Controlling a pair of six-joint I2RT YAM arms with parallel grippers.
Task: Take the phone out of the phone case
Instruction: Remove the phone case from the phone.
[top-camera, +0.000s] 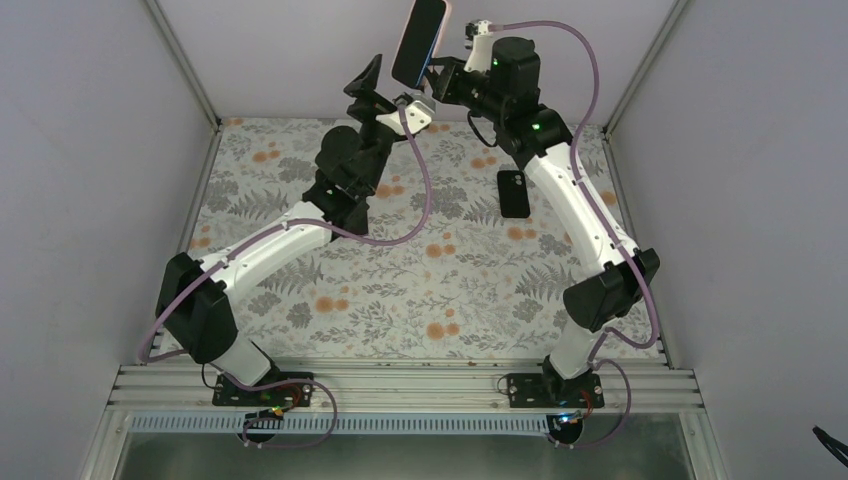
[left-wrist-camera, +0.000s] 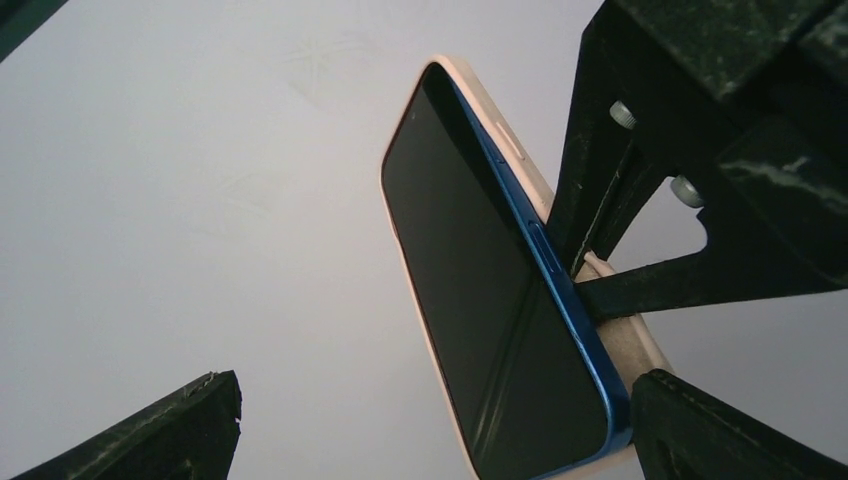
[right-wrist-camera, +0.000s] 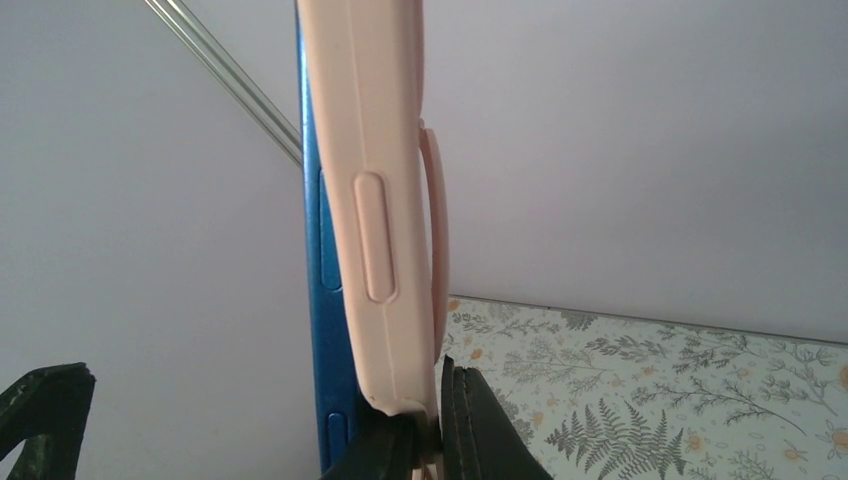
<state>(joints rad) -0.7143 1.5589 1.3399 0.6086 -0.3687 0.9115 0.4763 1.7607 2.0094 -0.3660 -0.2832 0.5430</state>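
Note:
A blue phone in a pale pink case is held upright, high above the back of the table. My right gripper is shut on the case's lower edge; in its wrist view the case sits between the jaws, and the phone's blue side stands out of the case on the left. My left gripper is open just left of the phone. In its wrist view the phone's dark screen and the case reach down between its spread fingers, close to the right one.
A small flat black slab lies on the floral table cover under the right arm. Grey walls close in the back and both sides. The right gripper's fingers cross the left wrist view at the right.

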